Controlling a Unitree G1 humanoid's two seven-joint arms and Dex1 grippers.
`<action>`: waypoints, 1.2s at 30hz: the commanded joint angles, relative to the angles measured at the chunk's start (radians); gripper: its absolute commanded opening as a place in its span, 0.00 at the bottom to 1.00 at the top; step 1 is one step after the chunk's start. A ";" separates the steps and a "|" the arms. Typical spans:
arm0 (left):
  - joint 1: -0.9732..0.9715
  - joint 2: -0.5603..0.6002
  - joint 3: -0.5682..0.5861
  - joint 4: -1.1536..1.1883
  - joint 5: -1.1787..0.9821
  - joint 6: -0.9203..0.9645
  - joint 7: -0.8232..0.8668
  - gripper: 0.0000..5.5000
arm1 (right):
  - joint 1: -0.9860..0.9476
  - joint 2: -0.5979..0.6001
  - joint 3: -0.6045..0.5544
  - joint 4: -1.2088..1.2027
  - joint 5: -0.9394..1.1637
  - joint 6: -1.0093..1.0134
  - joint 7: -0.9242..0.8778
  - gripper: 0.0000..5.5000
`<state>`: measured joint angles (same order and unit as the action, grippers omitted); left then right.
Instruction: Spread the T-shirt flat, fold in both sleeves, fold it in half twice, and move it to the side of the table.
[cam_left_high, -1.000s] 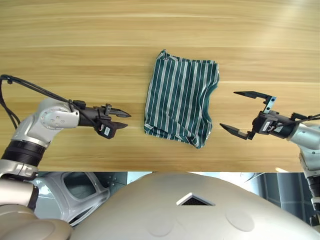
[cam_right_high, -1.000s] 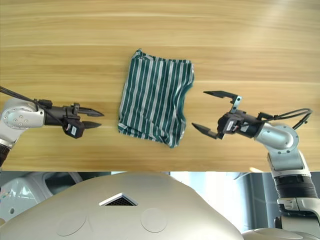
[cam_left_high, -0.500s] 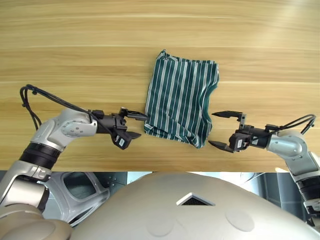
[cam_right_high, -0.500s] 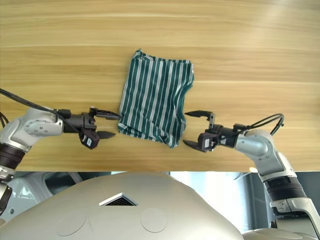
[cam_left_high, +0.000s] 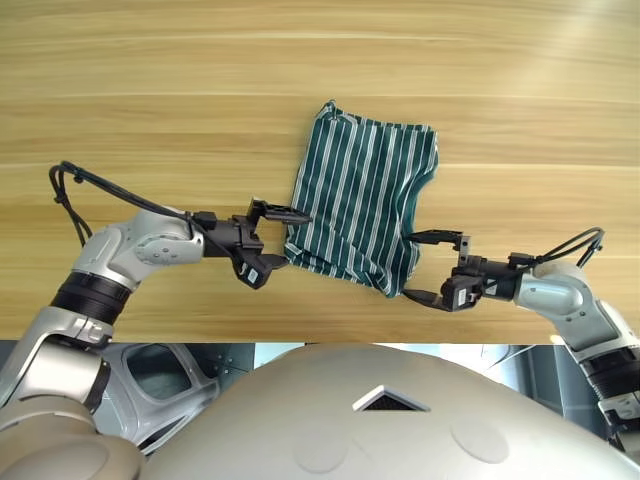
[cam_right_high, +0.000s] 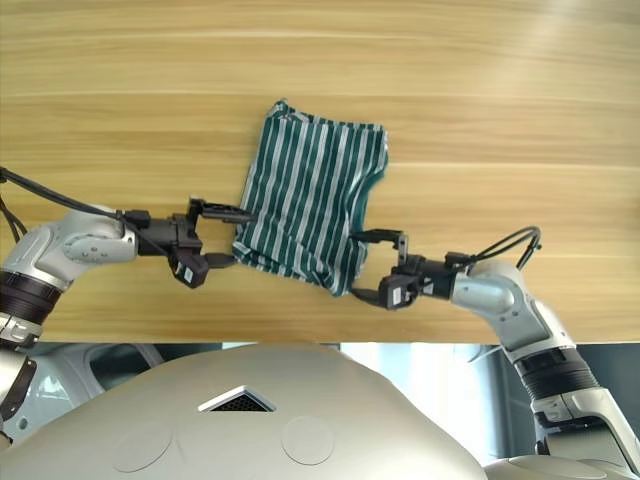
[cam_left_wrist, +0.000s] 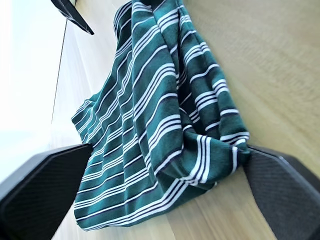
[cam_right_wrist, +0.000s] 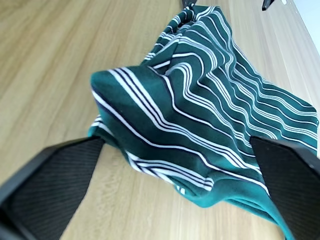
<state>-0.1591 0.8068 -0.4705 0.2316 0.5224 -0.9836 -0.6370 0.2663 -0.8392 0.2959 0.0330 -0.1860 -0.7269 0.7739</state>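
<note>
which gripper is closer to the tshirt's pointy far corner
Left. The left gripper straddles the T-shirt's near left corner; the right gripper straddles its near right corner, farther off.

Legible text, numbers, signs: none.
Item 1: white sticker (cam_left_high: 252, 276) on the left tool (cam_left_high: 295, 237), at 8 o'clock of the T-shirt (cam_left_high: 360, 200); print too small to read.
Item 2: second sticker (cam_left_high: 452, 293) on the right tool (cam_left_high: 407, 266), at 4 o'clock; print likewise unreadable.
</note>
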 joint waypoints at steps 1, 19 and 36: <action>0.019 0.011 -0.052 0.053 0.101 0.019 -0.021 0.98 | 0.016 -0.014 0.046 0.032 -0.077 0.023 0.020 0.98; -0.033 -0.013 -0.142 0.176 0.089 0.004 -0.032 0.45 | -0.109 0.031 0.177 0.163 -0.183 0.039 -0.029 0.85; -0.062 -0.034 -0.168 0.244 0.100 -0.009 0.016 0.02 | -0.095 -0.013 0.222 0.119 -0.123 0.007 -0.008 0.23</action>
<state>-0.2493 0.7645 -0.6048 0.4351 0.5431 -1.0246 -0.5951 0.1385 -0.8219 0.4877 0.1229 -0.2341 -0.7555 0.7186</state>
